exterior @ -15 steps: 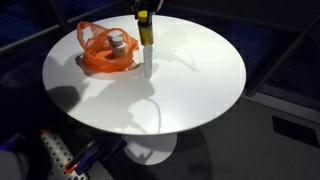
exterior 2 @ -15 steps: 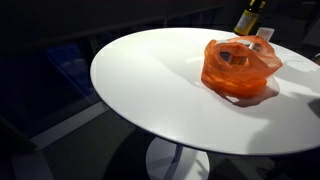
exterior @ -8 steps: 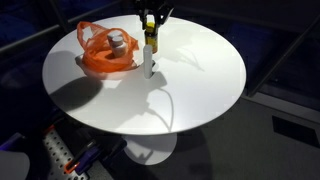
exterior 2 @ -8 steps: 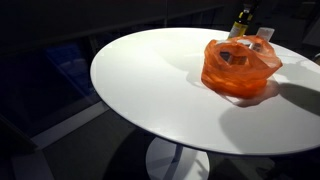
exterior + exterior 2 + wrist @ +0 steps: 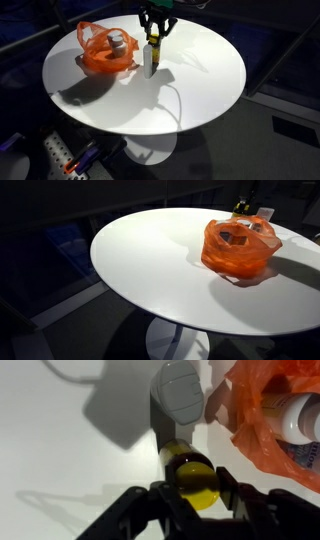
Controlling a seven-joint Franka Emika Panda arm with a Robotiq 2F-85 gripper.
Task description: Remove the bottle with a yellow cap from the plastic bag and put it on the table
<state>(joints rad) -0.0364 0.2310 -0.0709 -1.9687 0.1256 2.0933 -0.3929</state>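
Observation:
My gripper point(image 5: 154, 33) is shut on the yellow cap of a dark olive bottle point(image 5: 152, 50), which it holds upright over the white round table point(image 5: 200, 80), just beside the orange plastic bag point(image 5: 103, 55). In the wrist view the yellow cap point(image 5: 190, 488) sits between the two black fingers point(image 5: 192, 500). In an exterior view the bottle point(image 5: 242, 207) shows behind the bag point(image 5: 238, 248), and its lower end is hidden. I cannot tell whether the bottle's base touches the table.
A white-capped bottle point(image 5: 117, 42) lies inside the bag and also shows in the wrist view point(image 5: 298, 415). A pale grey upright object point(image 5: 178, 390) stands right next to the held bottle point(image 5: 148, 68). The table's edge curves round on all sides.
My gripper has come down with the bottle, lowering it towards the table beside the bag. The bag has not moved.

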